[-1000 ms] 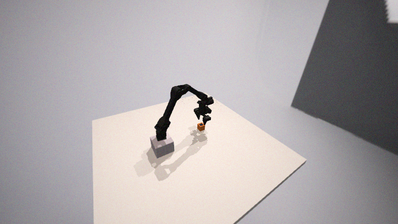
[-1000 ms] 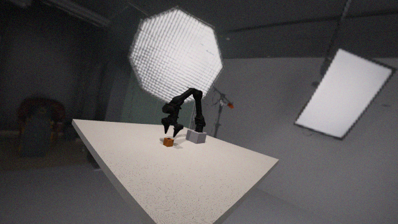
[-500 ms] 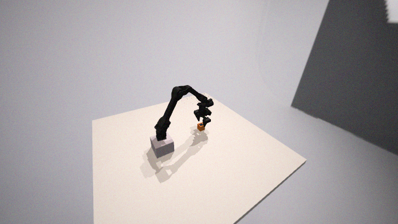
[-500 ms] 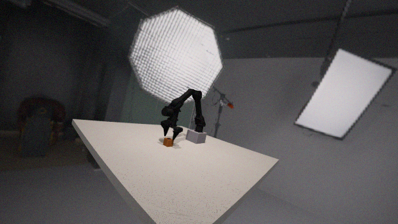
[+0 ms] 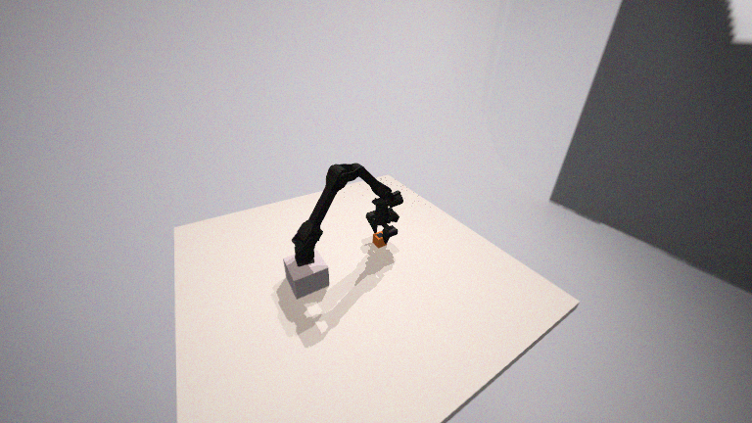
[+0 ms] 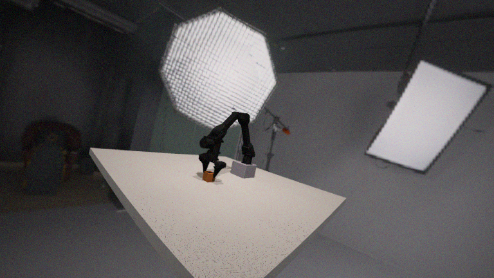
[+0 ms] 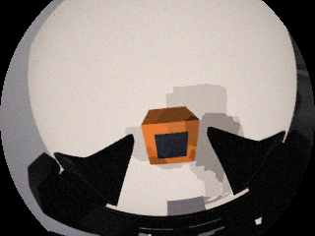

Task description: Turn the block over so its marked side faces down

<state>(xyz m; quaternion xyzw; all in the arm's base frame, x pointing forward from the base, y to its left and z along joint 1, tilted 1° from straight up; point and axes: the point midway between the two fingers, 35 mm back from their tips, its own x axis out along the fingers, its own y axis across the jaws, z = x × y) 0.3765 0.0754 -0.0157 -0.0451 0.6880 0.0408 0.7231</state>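
The orange block [image 5: 378,241] [image 6: 208,177] [image 7: 169,117] rests on the pale table [image 5: 444,312] [image 6: 218,216] [image 7: 98,64]. Its dark square mark [image 7: 171,145] faces up, towards the wrist camera. My gripper [image 5: 381,236] [image 6: 210,175] [image 7: 171,134] points down and is open. One finger stands on each side of the block, low beside it. The wrist view shows pale table between the block and each fingertip. The underside of the block is hidden.
The arm's base block [image 5: 311,281] [image 6: 242,170], grey-lilac, stands on the table on one side of the orange block. The arm arches from it over to the orange block. The table's edges show in the top and exterior views.
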